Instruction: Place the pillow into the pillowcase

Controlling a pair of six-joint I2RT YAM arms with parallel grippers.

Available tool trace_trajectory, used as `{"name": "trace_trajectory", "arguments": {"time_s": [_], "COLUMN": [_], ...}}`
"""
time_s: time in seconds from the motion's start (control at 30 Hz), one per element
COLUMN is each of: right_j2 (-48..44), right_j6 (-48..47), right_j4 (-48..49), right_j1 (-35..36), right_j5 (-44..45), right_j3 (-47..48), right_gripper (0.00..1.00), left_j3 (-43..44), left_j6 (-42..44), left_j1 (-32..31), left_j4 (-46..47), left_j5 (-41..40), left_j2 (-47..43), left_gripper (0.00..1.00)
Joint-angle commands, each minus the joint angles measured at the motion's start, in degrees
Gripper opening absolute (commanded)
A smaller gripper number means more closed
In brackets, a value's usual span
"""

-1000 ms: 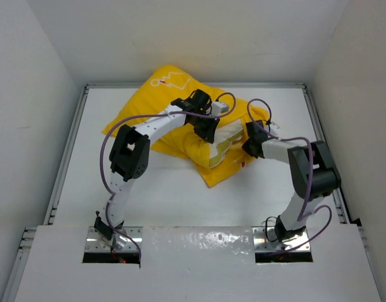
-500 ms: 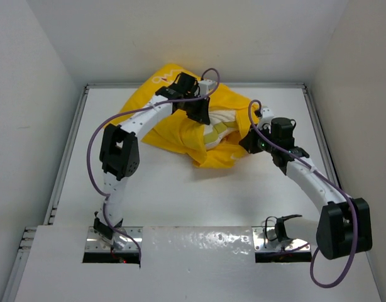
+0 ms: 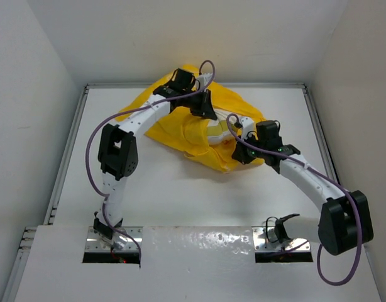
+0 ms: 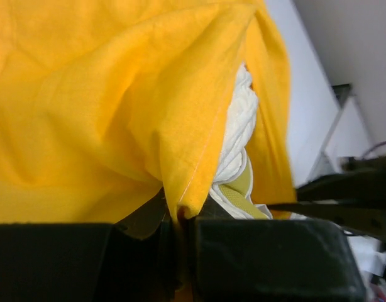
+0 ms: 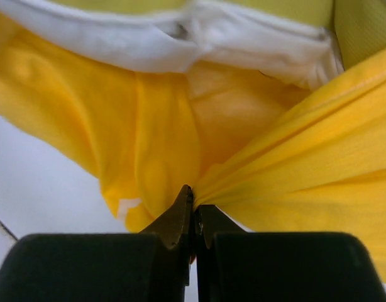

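On the white table (image 3: 155,189), toward its far edge and between the two arms, lies the pillowcase (image 3: 174,129), a crumpled heap of bright yellow fabric whose far end rises against the back wall. Its open mouth faces the right arm, and the fabric there is drawn up into taut folds, seen from the left wrist (image 4: 86,94) and from the right wrist (image 5: 306,163). The pillow (image 3: 217,129) sits largely inside the case; only a strip of its cream-white quilted surface and a yellow-green edge band (image 4: 234,189) show at the opening, framed by yellow cloth on both sides (image 4: 240,126). In the right wrist view the pillow (image 5: 180,38) runs across the top of the frame, above the case. The left arm (image 3: 117,151) arches over the heap from the left; the right arm (image 3: 306,179) reaches in from the right. The left gripper (image 3: 204,110) is closed on the hemmed edge of the pillowcase mouth, the cloth pinched between its fingertips (image 4: 180,217). The right gripper (image 3: 239,154) is likewise closed on a gathered fold of the pillowcase at the near side of the mouth (image 5: 193,201). Purple cables (image 3: 91,148) loop along both arms.
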Motion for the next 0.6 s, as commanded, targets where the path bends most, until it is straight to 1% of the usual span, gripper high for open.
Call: {"name": "trace_trajectory", "arguments": {"time_s": [0.0, 0.03, 0.1, 0.13, 0.23, 0.33, 0.37, 0.43, 0.47, 0.5, 0.53, 0.57], "right_j2": [-2.8, -3.4, -5.9, -7.0, -10.7, -11.5, -11.2, -9.4, -8.7, -8.2, -7.2, -6.7], "right_j6": [2.6, 3.4, 6.0, 6.7, 9.8, 14.1, 17.4, 21.0, 24.7, 26.3, 27.6, 29.0], "right_j4": [-1.1, -0.7, 2.1, 3.0, 6.9, 12.8, 17.0, 21.1, 23.4, 28.3, 29.7, 30.4], "right_j1": [2.7, 2.7, 2.8, 2.9, 2.7, 1.5, 0.4, -2.7, -3.8, -4.6, -5.6, -5.8], "right_j5": [-5.6, -9.2, -12.3, -13.4, -13.5, -10.1, -10.1, -10.2, -11.7, -11.9, -11.2, -9.4], "right_j3": [5.0, 6.0, 7.5, 7.7, 7.9, 7.4, 6.8, 6.1, 4.9, 4.4, 4.1, 4.6], "right_gripper": [0.00, 0.00, 0.00, 0.00, 0.00, 0.00, 0.00, 0.00, 0.00, 0.00, 0.00, 0.00], "left_j3": [-2.2, -3.8, -7.2, -7.6, -6.9, -6.7, -7.5, -8.5, -7.7, -6.6, -5.3, -2.2], "left_j6": [6.5, 7.5, 8.1, 8.3, 11.1, 16.1, 18.4, 19.9, 20.7, 21.2, 21.9, 23.6], "left_j1": [-3.6, -4.2, -4.7, -4.7, -5.6, -7.3, -7.9, -8.2, -8.2, -8.0, -7.9, -7.7], "left_j4": [9.8, 10.0, 11.0, 11.6, 9.5, 5.1, 3.6, 3.1, 2.6, 0.9, -0.3, -3.3], "left_j5": [-12.3, -14.4, -16.6, -17.7, -19.9, -17.6, -15.3, -14.0, -13.6, -13.8, -14.0, -14.2], "left_j2": [-2.9, -2.3, -0.1, 1.1, 5.6, 7.3, 6.3, 4.6, 3.4, 3.1, 2.9, 2.7], "left_gripper": [0.00, 0.00, 0.00, 0.00, 0.00, 0.00, 0.05, 0.13, 0.19, 0.21, 0.30, 0.36]}}
